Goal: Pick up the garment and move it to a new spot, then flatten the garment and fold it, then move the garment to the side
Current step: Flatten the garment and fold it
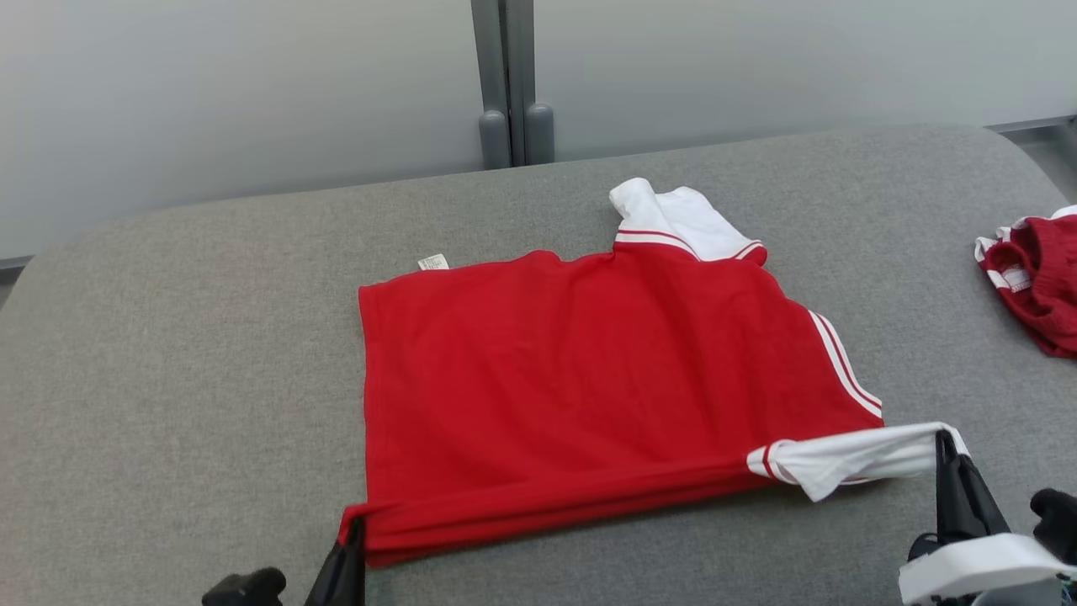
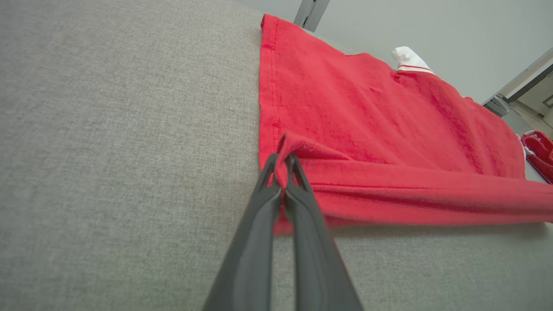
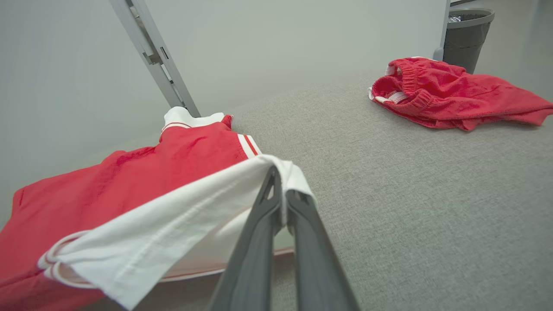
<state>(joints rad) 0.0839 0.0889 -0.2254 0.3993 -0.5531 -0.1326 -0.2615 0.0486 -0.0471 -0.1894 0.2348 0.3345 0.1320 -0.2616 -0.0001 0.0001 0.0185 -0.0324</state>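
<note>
Grey fabric-covered table point(image 1: 168, 404) under everything. Nearest, at lower left, left gripper point(image 1: 353, 528), fingers pinched tight on the near left corner of the garment point(image 1: 589, 362), a red shirt with white sleeves; red cloth bunched between the two dark tips and raised slightly off the table. Nearest at lower right, right gripper point(image 1: 944, 438), likewise clamped closed, on the end of the near white sleeve point(image 1: 841, 459), that sleeve stretched taut to the right. Between the two grips, near edge of the shirt gathered into a long rolled fold. Beyond that, body of the shirt spread flat around the middle of the table, stitched hem along its left side. At the far left corner, small white label point(image 1: 432, 263) poking out. At the far right, second white sleeve point(image 1: 673, 215), crumpled, with red trim. Well apart to the right, by the table's edge, another red garment point(image 1: 1039, 278) in a heap, clear of the shirt. Farthest, pale wall panels point(image 1: 210, 84) split by a grey post point(image 1: 509, 76); in the right wrist view, dark bin point(image 3: 466, 30) behind the heap.
</note>
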